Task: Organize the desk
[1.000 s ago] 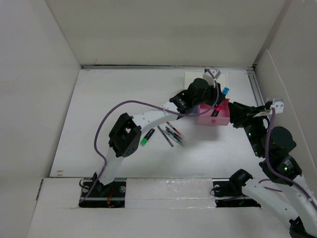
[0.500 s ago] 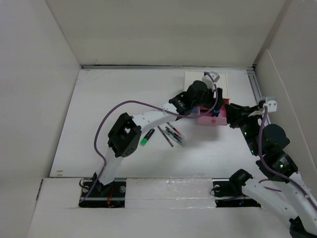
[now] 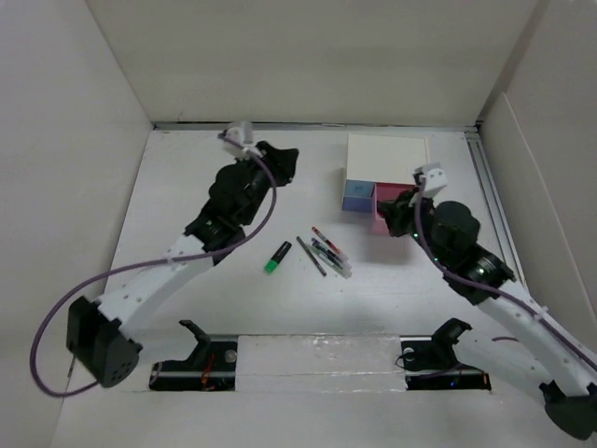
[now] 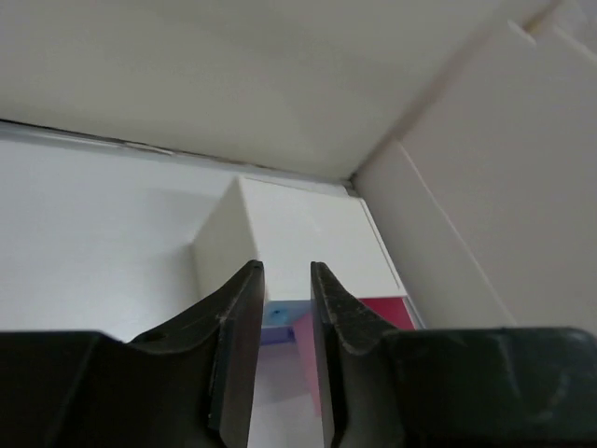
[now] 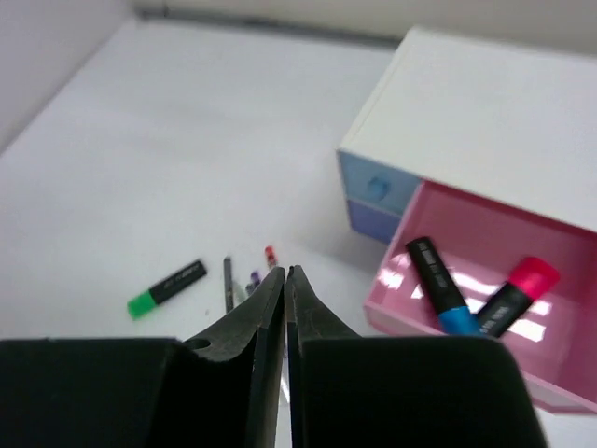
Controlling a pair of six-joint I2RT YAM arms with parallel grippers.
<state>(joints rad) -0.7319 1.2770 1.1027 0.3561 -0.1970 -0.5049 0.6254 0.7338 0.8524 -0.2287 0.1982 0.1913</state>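
The white desk (image 3: 168, 177) holds a small white box (image 3: 387, 151) with blue drawers (image 3: 357, 196) and an open pink drawer (image 5: 485, 289). A blue marker (image 5: 437, 294) and a pink marker (image 5: 515, 294) lie in the pink drawer. A green highlighter (image 3: 277, 258), a dark pen (image 3: 311, 256) and a few more pens (image 3: 328, 250) lie in the desk's middle. My left gripper (image 3: 284, 159) hovers at the back, left of the box, slightly open and empty (image 4: 285, 271). My right gripper (image 3: 392, 210) is shut and empty (image 5: 285, 273), above the pink drawer's left edge.
White walls enclose the desk on the left, back and right. The box stands against the back right. The green highlighter (image 5: 168, 287) and pens (image 5: 229, 280) lie left of the pink drawer in the right wrist view.
My left gripper has pulled away from the pink drawer and swung to the back left, leaving the blue marker in the drawer. My right arm has moved left over the drawer.
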